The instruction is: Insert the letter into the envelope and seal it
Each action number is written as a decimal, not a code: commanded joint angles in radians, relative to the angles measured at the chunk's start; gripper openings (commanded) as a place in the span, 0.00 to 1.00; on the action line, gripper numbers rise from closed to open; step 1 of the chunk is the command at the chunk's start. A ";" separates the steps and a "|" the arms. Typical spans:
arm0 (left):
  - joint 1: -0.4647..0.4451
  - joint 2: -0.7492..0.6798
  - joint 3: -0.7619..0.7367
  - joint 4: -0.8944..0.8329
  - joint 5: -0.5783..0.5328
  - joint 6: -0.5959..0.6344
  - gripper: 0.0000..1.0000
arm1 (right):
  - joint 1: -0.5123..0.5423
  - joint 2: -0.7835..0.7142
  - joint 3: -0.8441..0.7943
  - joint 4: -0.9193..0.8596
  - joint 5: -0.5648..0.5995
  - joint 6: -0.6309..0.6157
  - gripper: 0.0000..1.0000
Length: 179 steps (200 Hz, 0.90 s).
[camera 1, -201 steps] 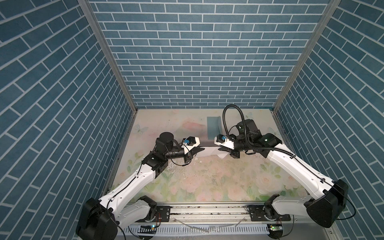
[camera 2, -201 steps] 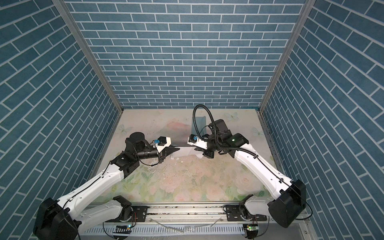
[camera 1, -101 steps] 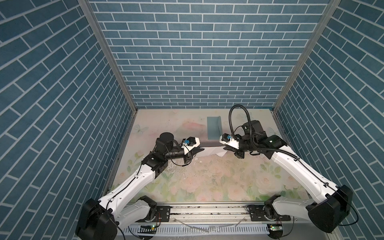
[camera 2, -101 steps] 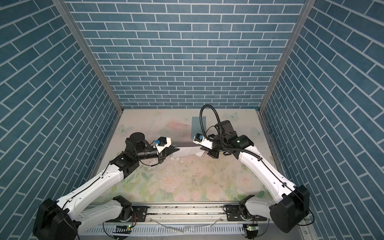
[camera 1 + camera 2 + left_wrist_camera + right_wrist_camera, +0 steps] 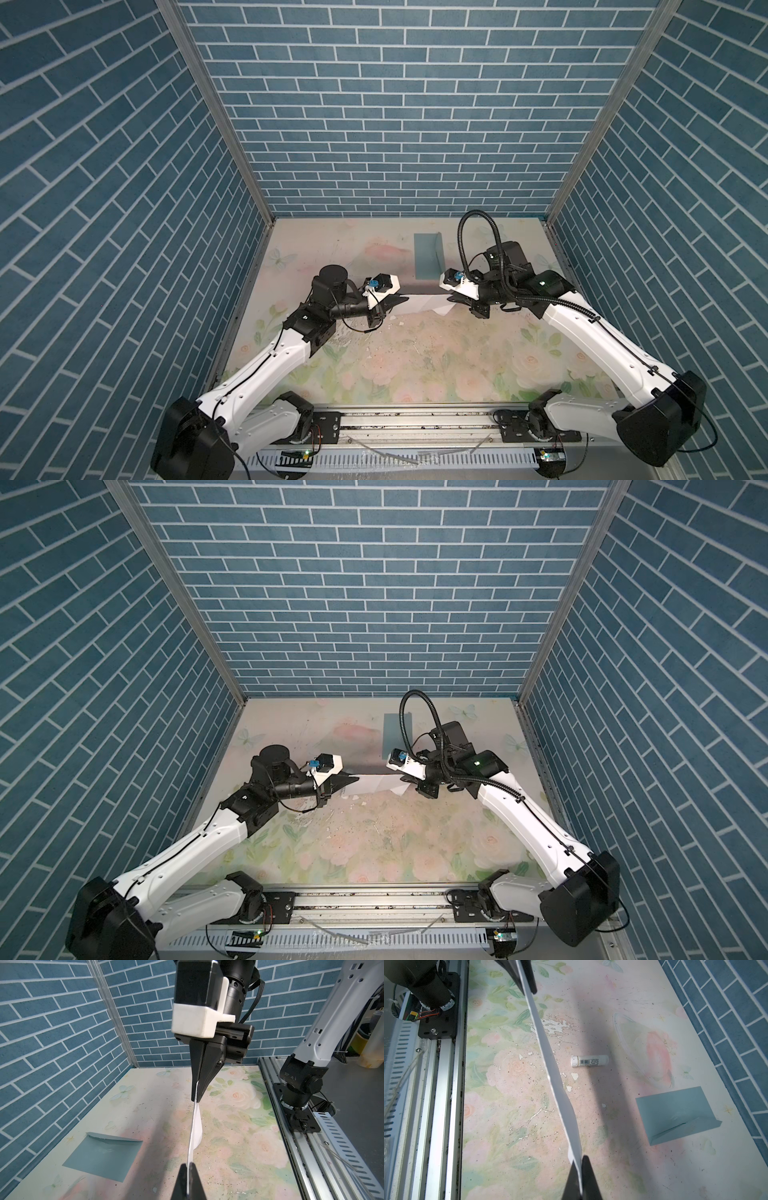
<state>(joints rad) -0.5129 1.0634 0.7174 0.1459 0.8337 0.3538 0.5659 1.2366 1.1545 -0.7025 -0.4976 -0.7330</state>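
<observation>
The letter (image 5: 424, 303) is a white sheet held edge-on above the floral table, stretched between both grippers. My left gripper (image 5: 397, 298) is shut on its left end; in the left wrist view the letter (image 5: 193, 1126) runs from between the closed jaws of the left gripper (image 5: 188, 1169) to the right gripper (image 5: 197, 1093). My right gripper (image 5: 452, 298) is shut on the other end, and the letter (image 5: 550, 1064) sags slightly there. The teal envelope (image 5: 428, 259) lies flat behind the letter near the back wall, its flap raised; it also shows as the envelope (image 5: 104, 1153) and the envelope (image 5: 675, 1113).
A white glue stick (image 5: 589, 1060) lies on the table under the held sheet. Blue brick walls (image 5: 374, 124) close in the back and both sides. A metal rail (image 5: 415, 419) with the arm bases runs along the front edge. The mat's print is flaked in patches (image 5: 556, 1026).
My right gripper has moved right and a little back, away from the left gripper, drawing the letter out longer between them. The left arm has hardly moved.
</observation>
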 commanded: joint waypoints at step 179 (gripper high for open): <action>-0.096 -0.120 -0.039 0.110 -0.225 -0.063 0.61 | 0.009 -0.022 -0.078 0.167 -0.072 0.093 0.00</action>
<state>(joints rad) -0.5724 0.9104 0.6701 0.2195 0.5961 0.2771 0.5640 1.2320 1.1023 -0.5625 -0.5327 -0.6575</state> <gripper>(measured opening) 0.605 0.043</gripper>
